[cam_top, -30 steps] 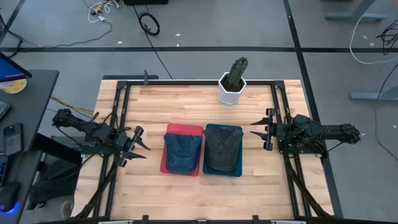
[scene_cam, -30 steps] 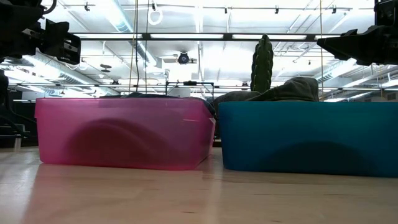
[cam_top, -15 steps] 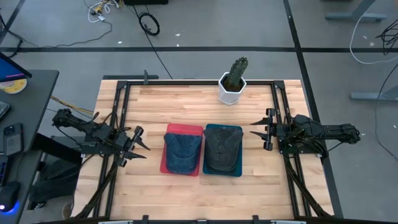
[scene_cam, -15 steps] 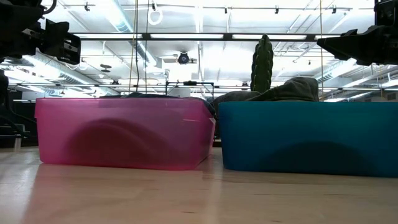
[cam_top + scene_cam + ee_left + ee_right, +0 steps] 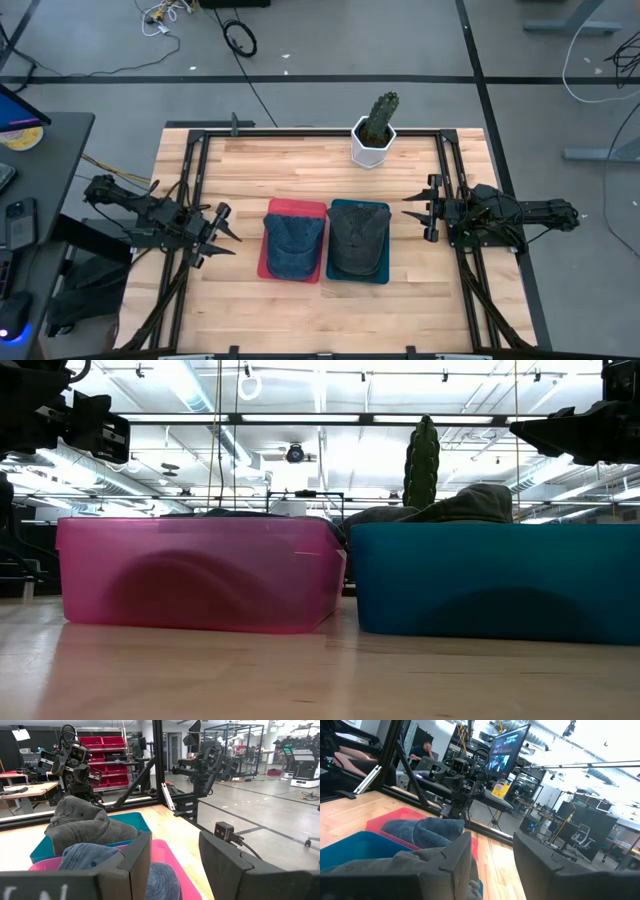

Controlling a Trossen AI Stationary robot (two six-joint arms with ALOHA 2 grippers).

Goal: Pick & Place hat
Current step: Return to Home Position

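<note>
A blue denim hat (image 5: 294, 238) lies in a pink bin (image 5: 296, 206), and a dark grey hat (image 5: 357, 239) lies in a teal bin (image 5: 358, 205) beside it at the table's middle. In the low view the pink bin (image 5: 200, 572) and teal bin (image 5: 495, 580) stand side by side, the grey hat (image 5: 470, 504) rising above the teal rim. My left gripper (image 5: 224, 228) hovers open left of the pink bin. My right gripper (image 5: 420, 216) hovers open right of the teal bin. Both wrist views show the denim hat (image 5: 100, 862) (image 5: 427, 831) and the grey hat (image 5: 82, 822).
A potted cactus (image 5: 375, 130) in a white pot stands near the table's far edge, behind the bins. Black frame rails (image 5: 195, 160) run along the table's left, right and far sides. Bare wood lies in front of the bins. A person (image 5: 424, 750) sits in the room beyond.
</note>
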